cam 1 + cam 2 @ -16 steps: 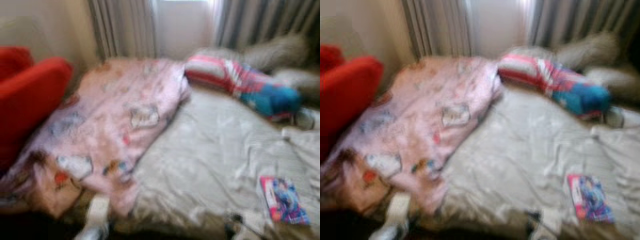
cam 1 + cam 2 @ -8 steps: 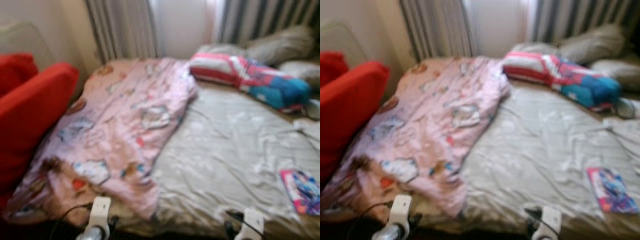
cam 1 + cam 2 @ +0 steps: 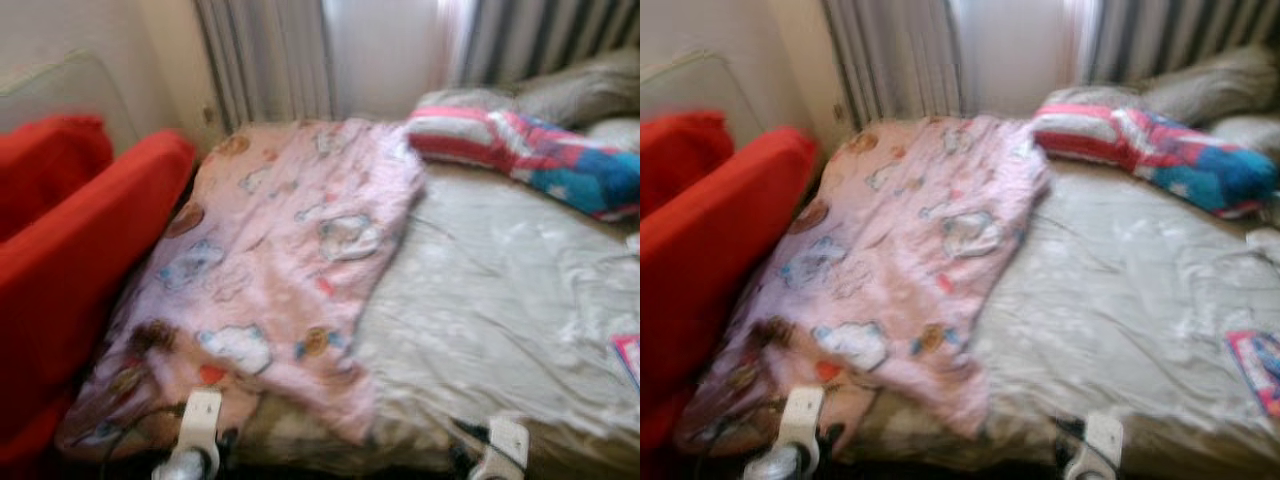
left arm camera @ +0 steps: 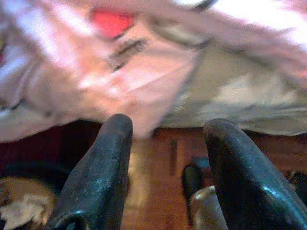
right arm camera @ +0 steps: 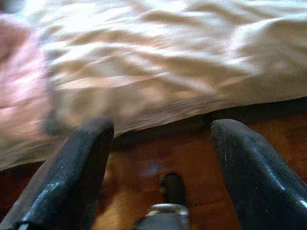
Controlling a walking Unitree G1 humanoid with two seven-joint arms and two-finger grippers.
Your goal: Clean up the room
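Cleanup is judged barely started: nothing is held, left tool and right tool both spread wide and low at the bed's foot edge. Left to right: red armchair, pink cartoon blanket lying crumpled and skewed over the bed's left half, striped pillow, colourful booklet near the right edge.

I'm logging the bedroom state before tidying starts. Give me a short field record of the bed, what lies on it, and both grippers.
bed: grey sheet, rumpled
blanket: pink blanket with cartoon prints, spread over the bed's left side
pillow: striped red, white and blue pillow at the head
book: colourful book near the right edge
beside bed: red sofa on the left
left gripper: open, empty, low by the blanket's edge
right gripper: open, empty, low by the sheet's edge
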